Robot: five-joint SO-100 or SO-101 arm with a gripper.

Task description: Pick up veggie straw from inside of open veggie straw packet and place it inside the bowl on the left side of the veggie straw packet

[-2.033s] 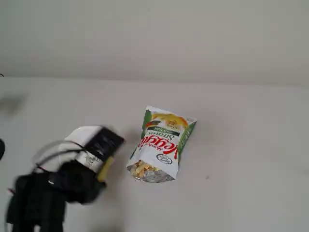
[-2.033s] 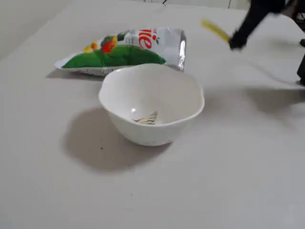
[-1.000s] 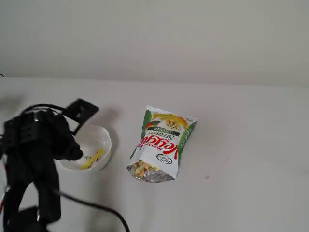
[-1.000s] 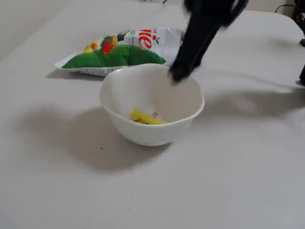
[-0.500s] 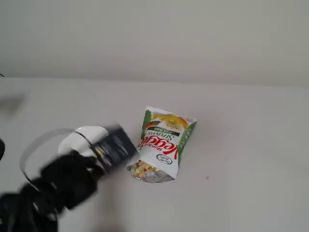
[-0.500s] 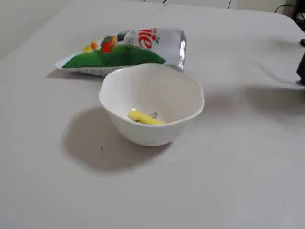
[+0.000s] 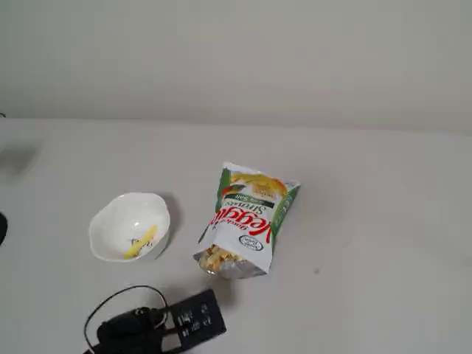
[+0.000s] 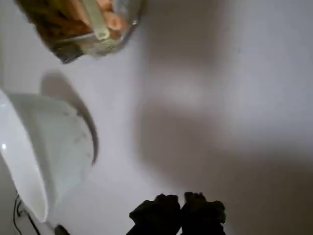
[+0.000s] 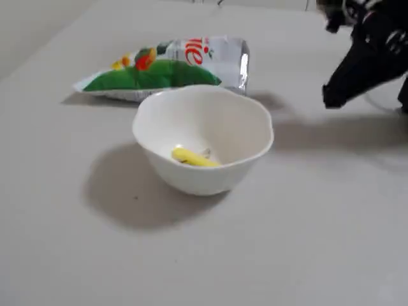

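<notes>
Nearest item, low fixed view: bowl [image 9: 203,137], white, scalloped rim, upright on the table [image 9: 95,255]. Contents: one veggie straw [image 9: 194,157], yellow, lying on the bowl floor beside a small dark drawing; also seen in the high fixed view as a yellow stick [image 7: 141,241] inside the bowl [image 7: 129,225]

Behind it: veggie straw packet [image 9: 169,67], lying flat, silvery mouth turned toward the arm's side. High fixed view shows the packet [image 7: 247,219] just right of the bowl, apart from it, pale straws clustered at its open lower end. Wrist view shows that mouth [image 8: 83,24] at the top edge, straws inside

Farthest: gripper [image 9: 333,95], dark, tip pointing down and left, raised off the table beside the packet mouth, clear of the bowl. In the wrist view the gripper [image 8: 181,203] shows both fingertips pressed together with nothing between them: closed and empty

Arm pose: folded low at the bottom edge of the high fixed view, wrist block [image 7: 193,318] and cable visible, below the bowl and packet in the picture

Step in hand, judged: one straw delivered; either retreat or a return for another. If returning: spread the fingers before reaching the mouth, approach along the packet's length, single out one straw at the edge of the cluster, avoid pushing the packet
</notes>
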